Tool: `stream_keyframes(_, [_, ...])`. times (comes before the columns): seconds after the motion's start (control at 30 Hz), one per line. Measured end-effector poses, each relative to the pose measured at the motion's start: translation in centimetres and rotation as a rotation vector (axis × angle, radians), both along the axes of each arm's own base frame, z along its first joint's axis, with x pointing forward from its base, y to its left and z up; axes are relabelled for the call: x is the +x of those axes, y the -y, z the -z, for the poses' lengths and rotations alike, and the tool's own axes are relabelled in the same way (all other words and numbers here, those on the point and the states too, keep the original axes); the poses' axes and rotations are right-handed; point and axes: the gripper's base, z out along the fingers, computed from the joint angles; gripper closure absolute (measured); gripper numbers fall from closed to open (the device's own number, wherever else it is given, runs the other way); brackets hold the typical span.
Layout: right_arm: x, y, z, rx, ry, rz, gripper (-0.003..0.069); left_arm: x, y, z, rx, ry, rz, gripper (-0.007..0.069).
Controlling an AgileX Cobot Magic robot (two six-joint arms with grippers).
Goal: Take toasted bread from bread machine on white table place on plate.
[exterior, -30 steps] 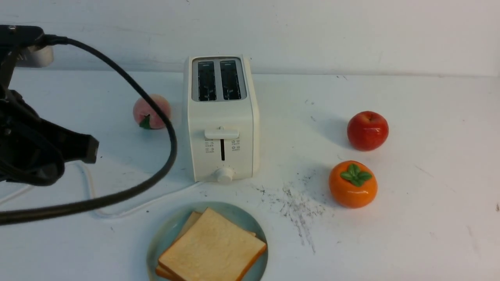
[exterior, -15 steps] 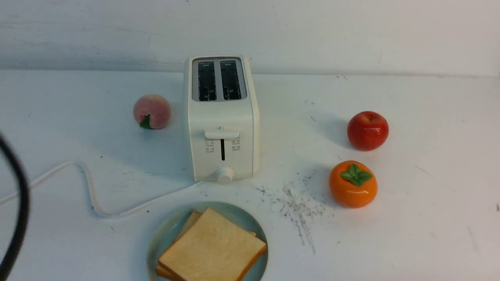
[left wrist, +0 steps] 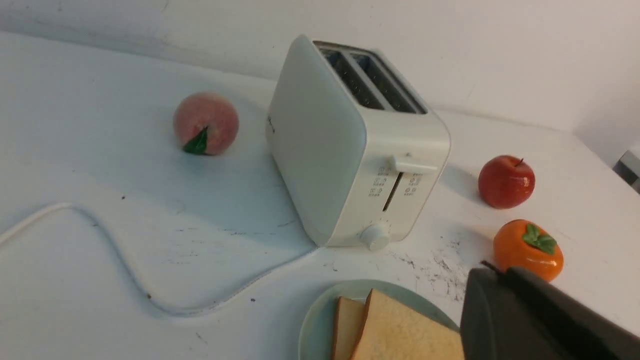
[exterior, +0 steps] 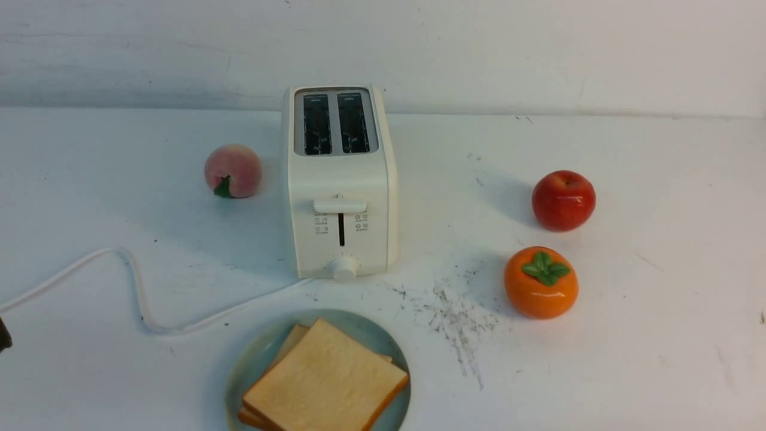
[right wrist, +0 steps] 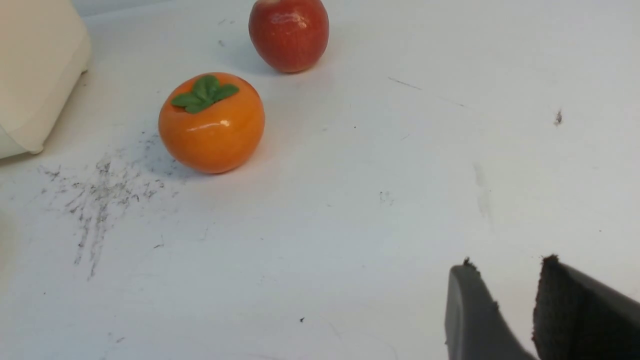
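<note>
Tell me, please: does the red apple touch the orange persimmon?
Apart. The front view shows a strip of white table between the red apple and the orange persimmon; the right wrist view shows the same gap.

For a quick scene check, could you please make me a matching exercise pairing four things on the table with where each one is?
Things:
1. toasted bread
2. peach
3. red apple
4. orange persimmon

Places:
A. right of the bread machine, farther back of the two fruits there
B. stacked on the plate
C. left of the bread machine
D. right of the bread machine, nearer the front, beside the dark scuffs

Pairs: 1-B, 2-C, 3-A, 4-D
</note>
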Motion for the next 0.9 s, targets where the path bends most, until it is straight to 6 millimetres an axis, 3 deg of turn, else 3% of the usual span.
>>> stream_keyframes(0.53, [0.0, 0.0, 0.0, 0.0, 0.001, 0.0, 0.0454, 0.2, 0.2, 1.5, -0.014, -0.075, 0.009, 0.0608])
stream_keyframes(0.9, [0.0, 0.0, 0.0, -0.001, 0.001, 0.0, 0.0454, 1.1, 0.5, 7.1, -0.003, -0.178, -0.028, 0.0605])
